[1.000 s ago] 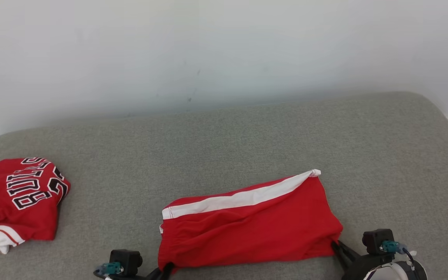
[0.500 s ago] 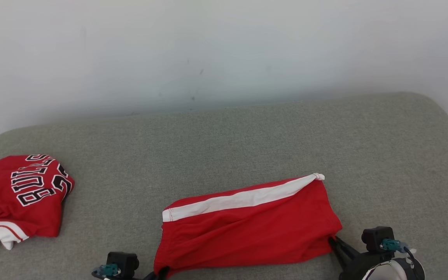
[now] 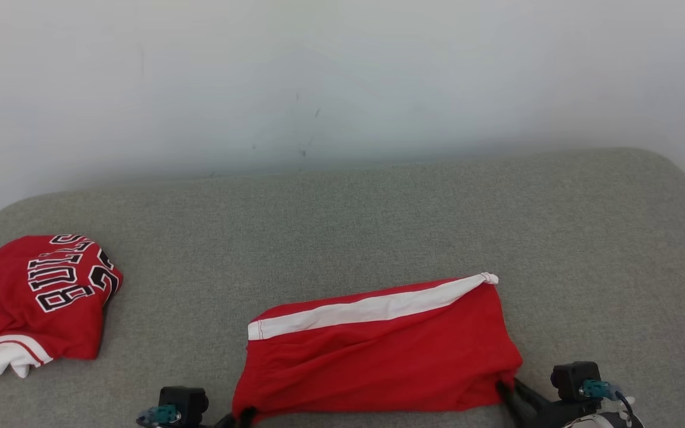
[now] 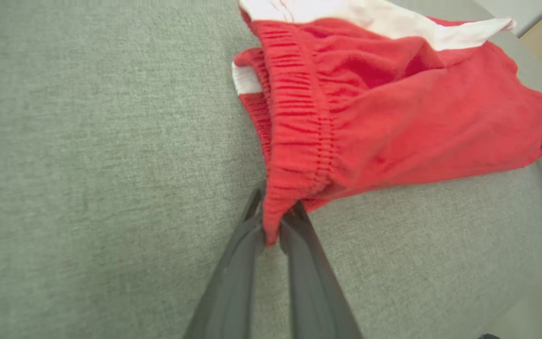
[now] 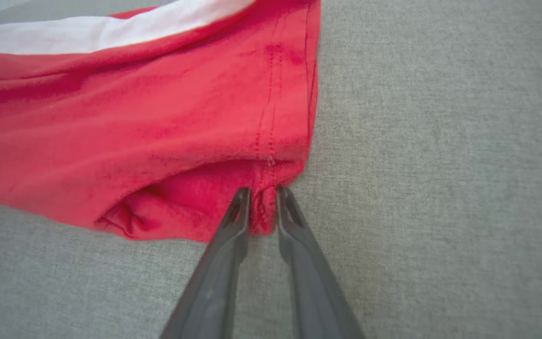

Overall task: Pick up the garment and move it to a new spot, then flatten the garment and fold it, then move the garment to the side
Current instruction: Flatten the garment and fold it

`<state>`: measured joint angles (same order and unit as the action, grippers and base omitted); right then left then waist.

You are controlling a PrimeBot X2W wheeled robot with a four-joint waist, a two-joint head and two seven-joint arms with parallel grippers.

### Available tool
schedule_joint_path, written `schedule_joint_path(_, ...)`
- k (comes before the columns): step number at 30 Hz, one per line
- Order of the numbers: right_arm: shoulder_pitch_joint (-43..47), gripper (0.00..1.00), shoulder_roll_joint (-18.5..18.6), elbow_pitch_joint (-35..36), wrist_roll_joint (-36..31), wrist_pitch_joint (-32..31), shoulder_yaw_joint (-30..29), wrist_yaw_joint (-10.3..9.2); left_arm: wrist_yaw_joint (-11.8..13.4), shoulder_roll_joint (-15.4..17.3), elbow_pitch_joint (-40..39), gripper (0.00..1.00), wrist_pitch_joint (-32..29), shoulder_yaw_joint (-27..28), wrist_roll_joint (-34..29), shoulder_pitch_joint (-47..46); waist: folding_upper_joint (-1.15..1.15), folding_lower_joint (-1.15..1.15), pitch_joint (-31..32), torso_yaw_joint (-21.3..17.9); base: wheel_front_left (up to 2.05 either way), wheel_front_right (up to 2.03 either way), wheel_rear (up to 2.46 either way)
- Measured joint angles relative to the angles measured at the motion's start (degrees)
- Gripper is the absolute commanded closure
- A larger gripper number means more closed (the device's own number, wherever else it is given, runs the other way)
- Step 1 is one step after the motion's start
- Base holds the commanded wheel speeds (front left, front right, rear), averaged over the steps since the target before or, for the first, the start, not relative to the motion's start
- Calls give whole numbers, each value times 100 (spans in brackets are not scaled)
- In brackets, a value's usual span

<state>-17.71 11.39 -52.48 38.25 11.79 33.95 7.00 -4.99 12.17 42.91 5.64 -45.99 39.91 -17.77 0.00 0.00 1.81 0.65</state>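
Red shorts lie on a big grey cushion, close to its front edge and a little to the right of the middle. A white stripe runs along the far side of the shorts. The stretchy waistband is at the left end, and the leg hem is at the right end.

The left gripper is at the front left corner of the shorts. Its two dark fingers are nearly closed, and they pinch the bottom of the waistband between them. The right gripper is at the front right corner. Its fingers are close together too, with a small bit of the hem squeezed between the tips.

A red jersey with black and white letters sits bunched up at the left edge of the cushion, well apart from the shorts. A white wall stands behind the back edge.
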Motion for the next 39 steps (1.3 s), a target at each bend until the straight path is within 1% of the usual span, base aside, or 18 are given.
schedule_joint_path(1,32,0,2,30,42,-3,-42,0,4,-4,-5,0,7,43,14,2,0,0,5,-2,0,0,0)
schedule_joint_path(8,249,0,235,326,312,14,-271,0,98,49,-211,0,152,91,42,261,0,0,59,-6,0,0,0)
schedule_joint_path(14,492,0,415,710,318,56,-332,1,171,258,-634,0,330,114,38,533,0,0,115,8,0,0,0)
schedule_joint_path(17,644,0,497,947,361,92,-419,-4,326,339,-953,0,499,171,7,625,0,0,138,26,0,0,0)
schedule_joint_path(22,815,0,514,1412,410,183,-584,-162,636,512,-1463,0,711,472,-10,711,0,0,165,47,0,0,0)
schedule_joint_path(24,818,0,521,1611,392,187,-615,-227,806,590,-1590,0,754,560,-65,725,0,0,171,41,0,0,0)
schedule_joint_path(27,821,0,567,1881,270,229,-645,-377,964,689,-1767,0,793,725,-67,841,0,0,185,4,0,0,0)
schedule_joint_path(28,821,0,567,1881,270,229,-645,-377,964,689,-1767,0,793,725,-67,841,0,0,185,4,0,0,0)
schedule_joint_path(29,829,0,636,2052,211,234,-699,-481,1011,706,-1853,0,808,833,-67,926,0,-1,192,-28,0,0,0)
schedule_joint_path(30,836,0,679,2136,141,235,-714,-534,1032,724,-1882,0,809,879,-66,953,0,0,194,-45,0,0,0)
schedule_joint_path(35,864,0,761,2515,-60,241,-844,-732,1126,787,-2000,0,811,1162,-67,1077,0,0,188,-149,0,0,0)
schedule_joint_path(39,977,0,824,2805,-112,241,-1057,-950,1156,792,-2058,0,853,1354,-91,1169,0,0,166,-226,0,0,0)
